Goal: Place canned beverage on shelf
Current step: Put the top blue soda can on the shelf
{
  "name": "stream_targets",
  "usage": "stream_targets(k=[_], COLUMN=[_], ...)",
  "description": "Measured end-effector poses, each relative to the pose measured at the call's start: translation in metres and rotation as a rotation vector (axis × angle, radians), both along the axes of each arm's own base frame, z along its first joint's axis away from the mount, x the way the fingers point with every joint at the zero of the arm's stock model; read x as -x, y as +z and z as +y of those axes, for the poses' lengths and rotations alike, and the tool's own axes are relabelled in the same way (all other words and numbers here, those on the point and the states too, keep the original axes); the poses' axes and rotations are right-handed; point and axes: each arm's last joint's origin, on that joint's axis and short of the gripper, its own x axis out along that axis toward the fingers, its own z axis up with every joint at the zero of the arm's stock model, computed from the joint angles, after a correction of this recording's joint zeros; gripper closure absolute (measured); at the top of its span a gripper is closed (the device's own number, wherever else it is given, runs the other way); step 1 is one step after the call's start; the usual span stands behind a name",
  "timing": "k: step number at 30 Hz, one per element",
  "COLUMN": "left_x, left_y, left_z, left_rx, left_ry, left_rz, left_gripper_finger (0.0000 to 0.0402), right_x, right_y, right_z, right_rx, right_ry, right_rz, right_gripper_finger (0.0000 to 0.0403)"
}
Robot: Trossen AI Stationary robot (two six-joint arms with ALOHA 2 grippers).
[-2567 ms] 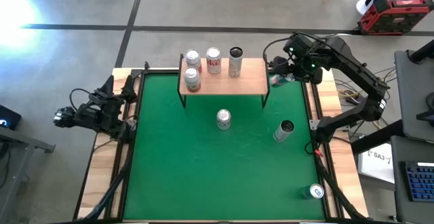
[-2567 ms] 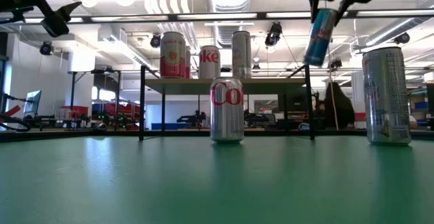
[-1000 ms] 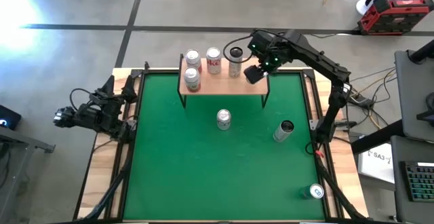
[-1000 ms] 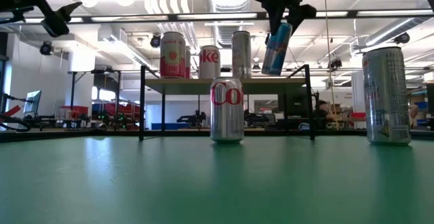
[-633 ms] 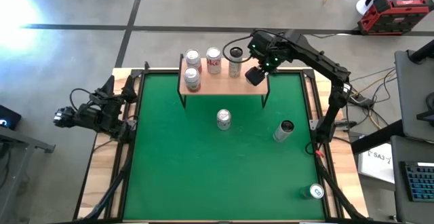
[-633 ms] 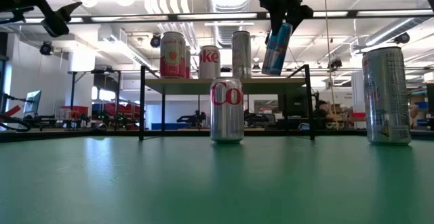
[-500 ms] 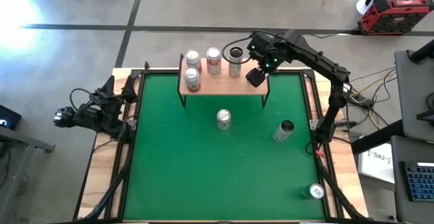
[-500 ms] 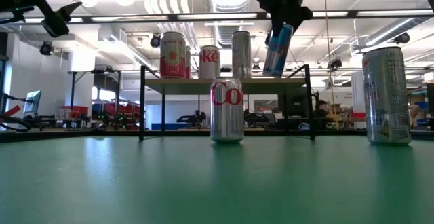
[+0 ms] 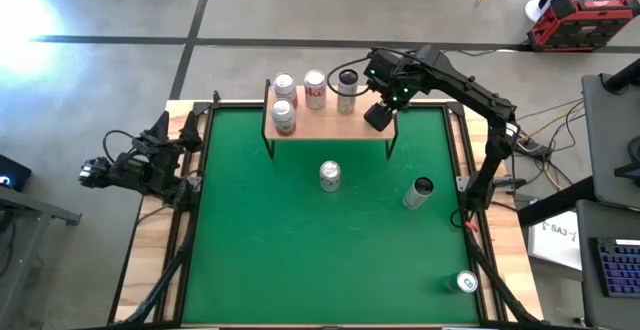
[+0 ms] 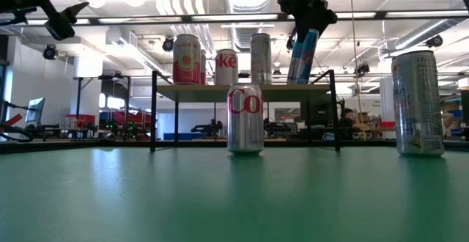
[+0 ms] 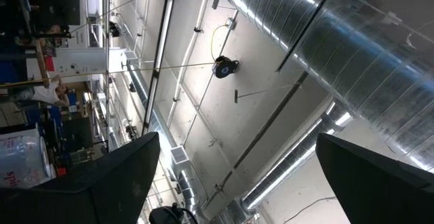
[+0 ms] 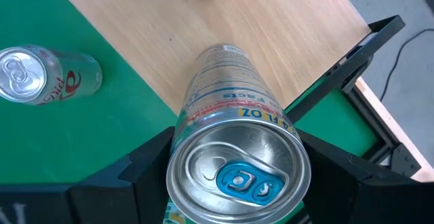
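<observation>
A workshop with a grey concrete floor, bright ceiling lights and shiny overhead ducting surrounds the counter (image 9: 172,120), whose light wood edges frame a green mat (image 9: 320,240). At the far side of the mat stands the shelf (image 9: 370,122), a light wood board on thin black legs. The right gripper (image 9: 381,107) hangs over the right end of that board, its fingers closed on the sides of a slim blue and silver can (image 10: 303,53) near the top, so the can hangs below the gripper with its lid facing up toward the wrist. In the low view the can's long axis is close to upright but leans a little, top toward the right, and its base is at or just above the board; whether it touches cannot be told. In the right wrist view the blue pull tab on the can (image 12: 237,176) faces the camera and the body points down at the wood. Just to its left on the shelf stands a tall silver can (image 10: 261,59), then a red and white cola can (image 10: 226,67), and two more red and white cans (image 9: 284,102) at the left end. On the mat, a silver diet cola can (image 9: 330,176) stands in front of the shelf, another can (image 9: 418,192) stands to the right, and a third can (image 9: 467,283) stands near the right front corner. The left gripper (image 9: 175,132) waits at the left edge of the counter with its fingers spread wide, holding nothing.
</observation>
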Motion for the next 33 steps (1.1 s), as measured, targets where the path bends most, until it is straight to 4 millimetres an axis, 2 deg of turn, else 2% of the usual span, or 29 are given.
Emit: stream_targets(k=[16, 33], left_x=[-0.0003, -0.0004], left_y=[-0.0001, -0.0002], left_z=[-0.0001, -0.0001], left_rx=[-0.001, -0.001], left_ry=[0.000, 0.000], left_rz=[0.004, 0.005], left_gripper_finger=[0.0022, 0.0022], right_x=[0.0006, -0.0037], right_y=[-0.0002, -0.0011], right_z=[-0.0006, -0.0031], right_rx=[0.022, 0.043], right_ry=[-0.007, 0.015], right_rz=[0.016, -0.001], right_gripper_finger=[0.0155, 0.0107])
